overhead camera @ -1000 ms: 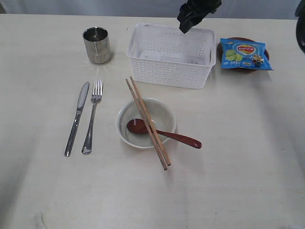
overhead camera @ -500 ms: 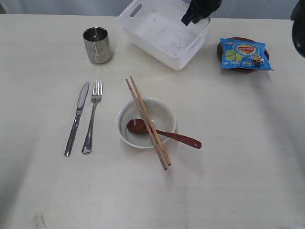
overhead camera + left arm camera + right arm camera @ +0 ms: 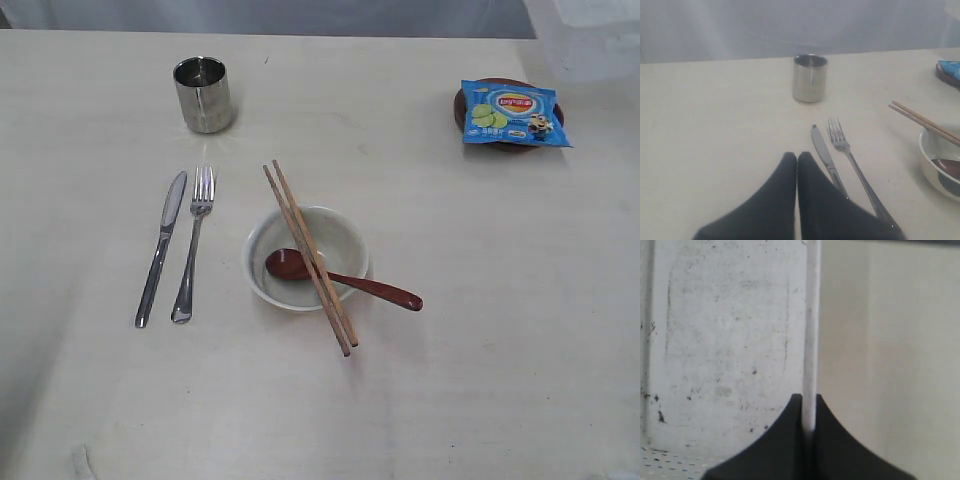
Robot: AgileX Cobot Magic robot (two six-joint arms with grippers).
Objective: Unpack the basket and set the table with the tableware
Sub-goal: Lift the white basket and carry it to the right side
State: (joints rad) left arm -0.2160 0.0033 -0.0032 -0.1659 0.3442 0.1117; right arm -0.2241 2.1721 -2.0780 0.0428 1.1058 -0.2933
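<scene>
The white basket (image 3: 590,35) hangs blurred at the far right corner of the exterior view, off the table (image 3: 500,350). My right gripper (image 3: 809,401) is shut on the basket's thin wall (image 3: 812,315), with the scuffed bare floor (image 3: 730,340) beside it. On the table lie the steel cup (image 3: 204,93), knife (image 3: 162,248), fork (image 3: 195,243) and cream bowl (image 3: 300,290). Chopsticks (image 3: 310,258) and a red-brown spoon (image 3: 345,281) rest across the bowl. My left gripper (image 3: 797,156) is shut and empty, well short of the knife (image 3: 826,157).
A blue snack packet (image 3: 514,113) covers a small brown plate (image 3: 461,105) at the back right. The fork (image 3: 850,155), cup (image 3: 810,78) and bowl (image 3: 935,160) lie ahead of the left gripper. A grey backdrop runs behind the far table edge.
The right gripper closed on the basket's wall, tipped it up from the back middle of the table, and carried it to the far right corner. The tableware has not moved.
</scene>
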